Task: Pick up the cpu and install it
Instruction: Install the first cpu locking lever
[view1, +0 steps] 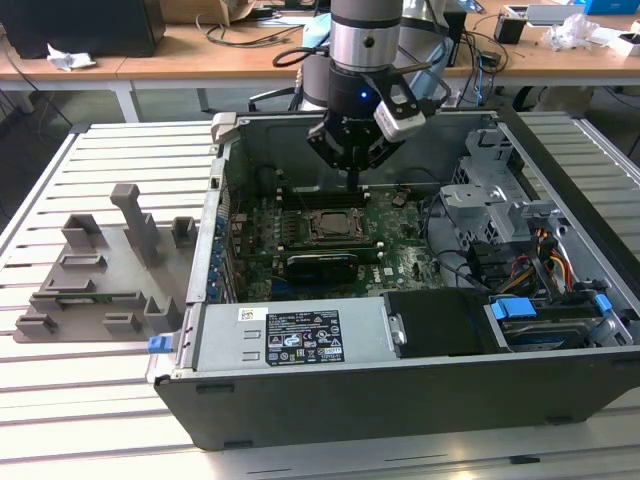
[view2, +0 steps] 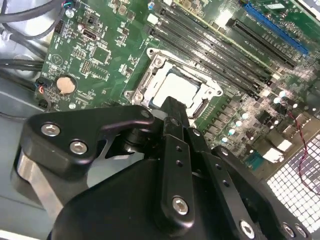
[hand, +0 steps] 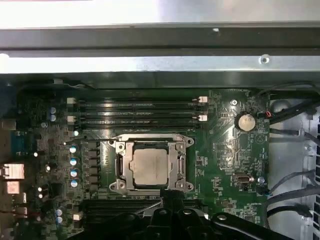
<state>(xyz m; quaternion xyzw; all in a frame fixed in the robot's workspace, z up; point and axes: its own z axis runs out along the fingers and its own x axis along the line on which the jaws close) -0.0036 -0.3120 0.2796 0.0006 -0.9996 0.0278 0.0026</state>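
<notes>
Count: one cpu (hand: 149, 166), one socket frame (hand: 151, 163), one motherboard (view1: 400, 262), one computer case (view1: 420, 400), one grey tray (view1: 100, 270), one arm with one gripper (view1: 353, 180).

The cpu lies flat inside the socket frame on the motherboard, silver top up. It shows in both wrist views (view2: 176, 90) and, as a small pale square, in the exterior view (view1: 330, 225). The frame surrounds it on all sides. Whether it is fully seated cannot be told.

The gripper hangs over the open case, above the board and just beyond the socket as the exterior view shows it. In the second wrist view its black linkage (view2: 172, 150) narrows to a single tip ending at the near edge of the socket, and no gap is visible between the fingers, so they appear drawn together. Nothing is held between them. Whether the tip touches the frame cannot be told.

The case lies on its side on a slatted table (view1: 90, 400), open upward. Inside it: the motherboard with four dark memory slots (hand: 137, 112) beside the socket, a coin cell (hand: 245, 121), bundled cables (view1: 545, 260) and a metal drive cage (view1: 490, 190) toward the exterior view's right.

The tray sits on the table at the exterior view's left, just beside the case, with several upright blocks. What its recesses hold cannot be made out.
</notes>
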